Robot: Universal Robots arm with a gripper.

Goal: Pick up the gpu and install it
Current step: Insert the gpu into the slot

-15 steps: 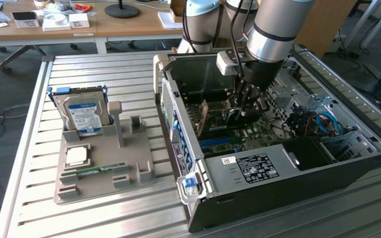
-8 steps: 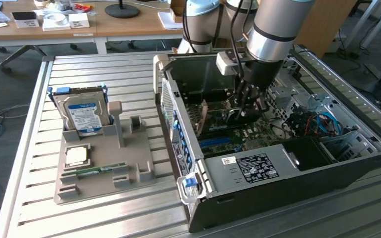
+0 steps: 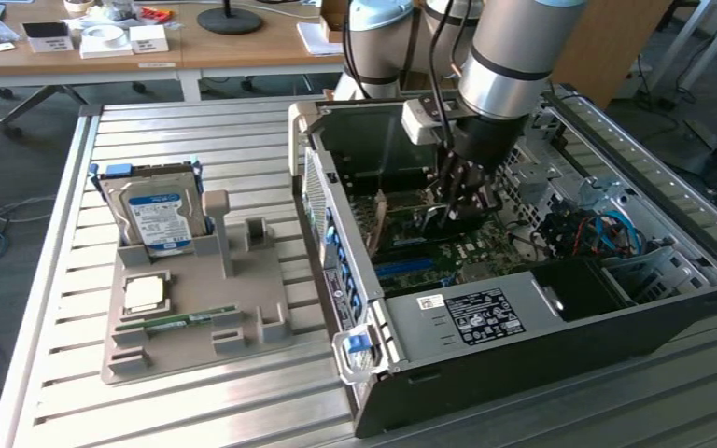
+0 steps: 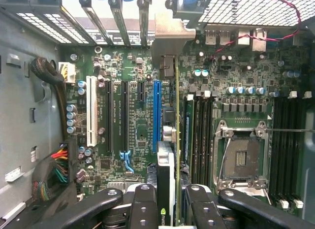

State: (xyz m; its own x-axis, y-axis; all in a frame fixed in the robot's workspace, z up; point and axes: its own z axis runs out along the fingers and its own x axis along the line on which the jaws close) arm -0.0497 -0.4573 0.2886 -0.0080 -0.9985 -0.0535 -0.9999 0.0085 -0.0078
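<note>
Claw point(image 4: 171, 192) clamped on gpu point(image 4: 167, 165), card edge-on, just beside blue slot point(image 4: 156, 115)

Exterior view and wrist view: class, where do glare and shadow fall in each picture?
Exterior view: daylight glares off the slatted table at that view's left, while the case interior lies shaded beneath the gripper. Wrist view: the vent grilles are washed out bright, the motherboard evenly lit, the held gpu dark.
</note>
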